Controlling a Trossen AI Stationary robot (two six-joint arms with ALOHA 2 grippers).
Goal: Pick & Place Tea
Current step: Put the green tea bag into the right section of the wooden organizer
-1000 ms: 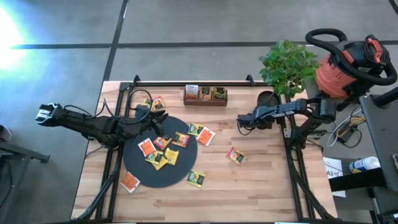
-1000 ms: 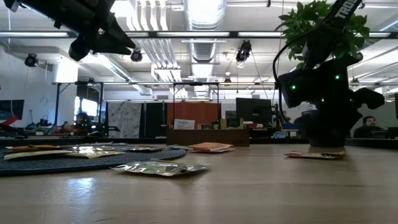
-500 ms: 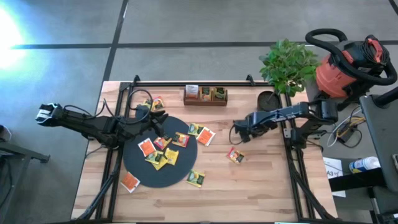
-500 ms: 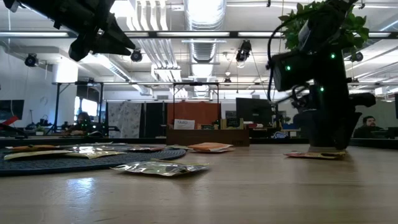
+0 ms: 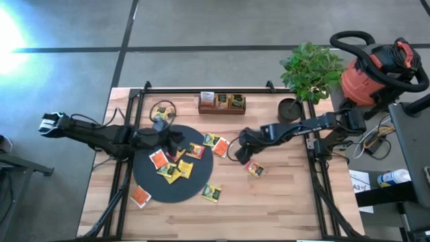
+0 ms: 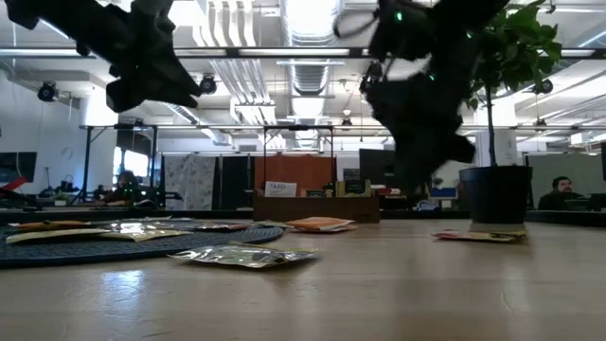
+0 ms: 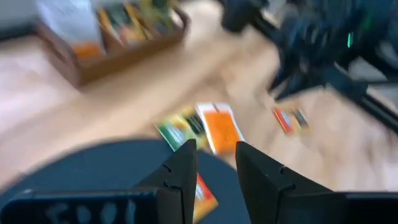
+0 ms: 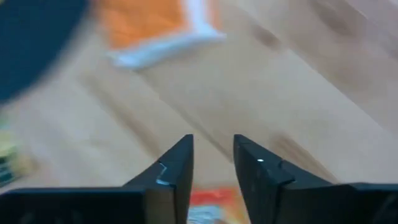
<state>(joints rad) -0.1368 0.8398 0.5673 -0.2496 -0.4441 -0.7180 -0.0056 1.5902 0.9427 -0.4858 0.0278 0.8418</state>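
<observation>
Several tea packets lie flat on the black disc. A green packet and an orange one lie on the wood at the disc's right rim. Another orange packet lies farther right. My left gripper hovers open over the disc's far part with nothing between its fingers. My right gripper points steeply down, open, above bare wood between the orange packet by the disc and the one farther right.
A brown wooden tray with upright packets stands at the far edge. A potted plant stands at the far right corner. Loose packets lie near the front, one green and one orange. Black frame rails run along both table sides.
My right gripper has swung from beside the plant pot toward the table's left and near side, rising and tipping downward, and now hangs over the wood beside the disc. My left gripper has turned a little in place over the disc. No packet has moved.
</observation>
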